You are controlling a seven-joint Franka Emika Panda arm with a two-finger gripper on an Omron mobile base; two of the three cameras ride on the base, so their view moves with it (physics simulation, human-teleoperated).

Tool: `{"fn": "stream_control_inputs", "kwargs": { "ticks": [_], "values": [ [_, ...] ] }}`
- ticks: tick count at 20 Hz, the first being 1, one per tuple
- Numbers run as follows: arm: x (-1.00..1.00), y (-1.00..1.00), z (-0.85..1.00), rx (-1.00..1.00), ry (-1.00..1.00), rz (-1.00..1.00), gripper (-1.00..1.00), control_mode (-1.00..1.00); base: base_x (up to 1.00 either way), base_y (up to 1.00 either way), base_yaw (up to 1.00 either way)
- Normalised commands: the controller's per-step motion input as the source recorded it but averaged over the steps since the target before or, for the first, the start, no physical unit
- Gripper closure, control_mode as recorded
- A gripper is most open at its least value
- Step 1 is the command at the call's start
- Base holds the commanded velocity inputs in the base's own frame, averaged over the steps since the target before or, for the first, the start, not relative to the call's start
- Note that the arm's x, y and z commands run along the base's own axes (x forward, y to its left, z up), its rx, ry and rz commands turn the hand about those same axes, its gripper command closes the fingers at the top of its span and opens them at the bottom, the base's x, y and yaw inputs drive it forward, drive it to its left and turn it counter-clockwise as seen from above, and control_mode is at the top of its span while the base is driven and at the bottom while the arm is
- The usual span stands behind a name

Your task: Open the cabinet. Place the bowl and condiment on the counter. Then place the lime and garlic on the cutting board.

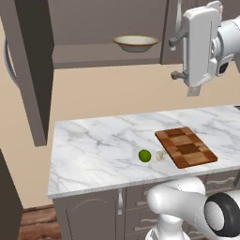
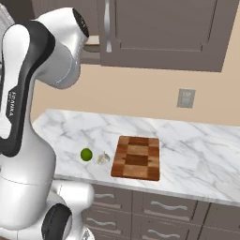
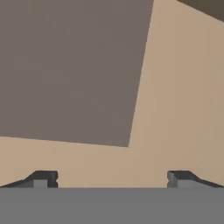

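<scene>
The cabinet (image 1: 103, 54) hangs above the counter with its left door (image 1: 28, 70) swung open and its right door (image 2: 164, 28) shut. On its shelf sits the bowl (image 1: 135, 43), greyish-white outside with a tan rim and cream inside. The condiment is out of view. My gripper (image 1: 174, 58) hovers open and empty to the right of the bowl, in front of the shut door, fingers pointing left. In the hand view the gripper (image 3: 111, 179) faces a grey-brown cabinet panel (image 3: 70, 65) and beige wall. The lime (image 1: 145, 155) and garlic (image 1: 160, 156) lie on the counter (image 1: 93, 145), just left of the cutting board (image 1: 186, 147).
The open door juts out over the counter's left end. A long silver handle (image 2: 108, 26) runs down the shut door. A wall outlet (image 2: 186, 98) sits on the beige wall at the right. Lower drawers (image 2: 159, 206) lie under the counter.
</scene>
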Motion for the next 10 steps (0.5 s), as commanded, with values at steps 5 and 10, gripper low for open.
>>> {"fn": "stream_control_inputs", "kwargs": {
  "ticks": [5, 10],
  "values": [
    [0.18, -0.71, -0.56, -0.19, 0.00, -0.17, -1.00, -1.00, 0.00, 0.00, 0.00],
    [0.78, -0.08, -0.35, -0.23, -0.19, -0.08, -1.00, -1.00, 0.00, 0.00, 0.00]
  ]
}}
